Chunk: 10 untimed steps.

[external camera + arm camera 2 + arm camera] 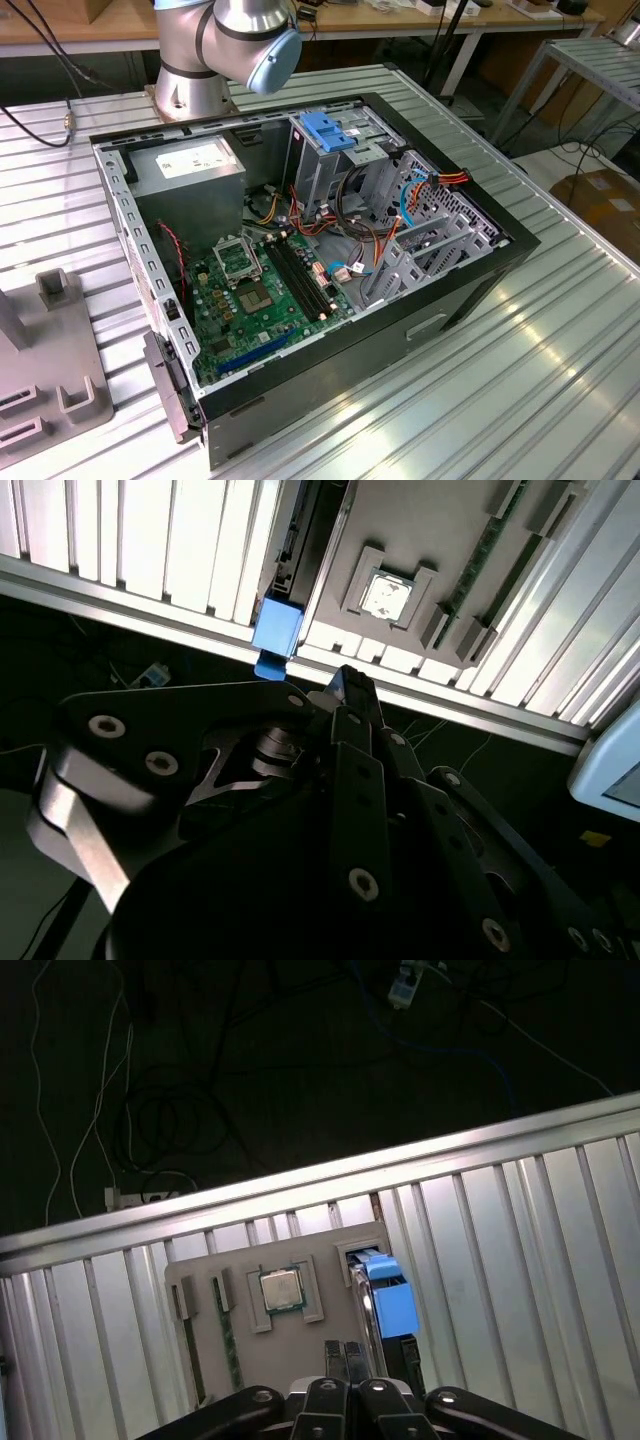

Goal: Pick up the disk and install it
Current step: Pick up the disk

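At the exterior view's lower left, a grey holder plate (50, 345) lies on the ribbed metal surface (520, 350). To its right, the open computer case (440, 310) takes the middle of the frame. The power-supply box (190, 165) sits toward the case's upper left, with the green motherboard (255, 295) below it. The upright cage with a blue top (328, 132) stands at upper centre. The arm's base (190, 60) rises at the top of the frame, above the case.

In the first wrist view the disk (392, 1305) stands on edge in a slot of the holder plate, beside a seated processor chip (282, 1290). The tool (343, 1353) hangs near the disk with no grip on it, its fingers drawn together on nothing.

By these pictures the disk has not been lifted, so both the pick-up and the installing in the case are left to do.
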Tool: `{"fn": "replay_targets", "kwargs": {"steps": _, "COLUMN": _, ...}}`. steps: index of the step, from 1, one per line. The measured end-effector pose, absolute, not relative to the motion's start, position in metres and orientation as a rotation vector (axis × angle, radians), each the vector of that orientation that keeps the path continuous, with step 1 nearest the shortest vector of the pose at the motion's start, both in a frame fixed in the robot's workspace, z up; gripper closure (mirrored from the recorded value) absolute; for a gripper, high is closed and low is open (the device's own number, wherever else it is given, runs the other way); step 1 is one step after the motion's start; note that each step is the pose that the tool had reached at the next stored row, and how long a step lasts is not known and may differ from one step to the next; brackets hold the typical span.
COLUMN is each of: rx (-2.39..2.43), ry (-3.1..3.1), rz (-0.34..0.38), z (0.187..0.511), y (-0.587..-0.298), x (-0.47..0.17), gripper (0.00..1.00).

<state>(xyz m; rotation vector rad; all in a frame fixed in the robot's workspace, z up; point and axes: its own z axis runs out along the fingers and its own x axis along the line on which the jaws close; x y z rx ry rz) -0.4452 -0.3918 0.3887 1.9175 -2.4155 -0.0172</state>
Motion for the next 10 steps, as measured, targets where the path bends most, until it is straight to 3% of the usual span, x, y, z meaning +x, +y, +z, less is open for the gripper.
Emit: {"fn": "replay_targets", "kwargs": {"steps": 10, "rx": 1.991, "ry": -2.356, "rz": -0.014, "z": 0.3884, "y": -0.3917, "x": -0.4452, "gripper": 0.90}}
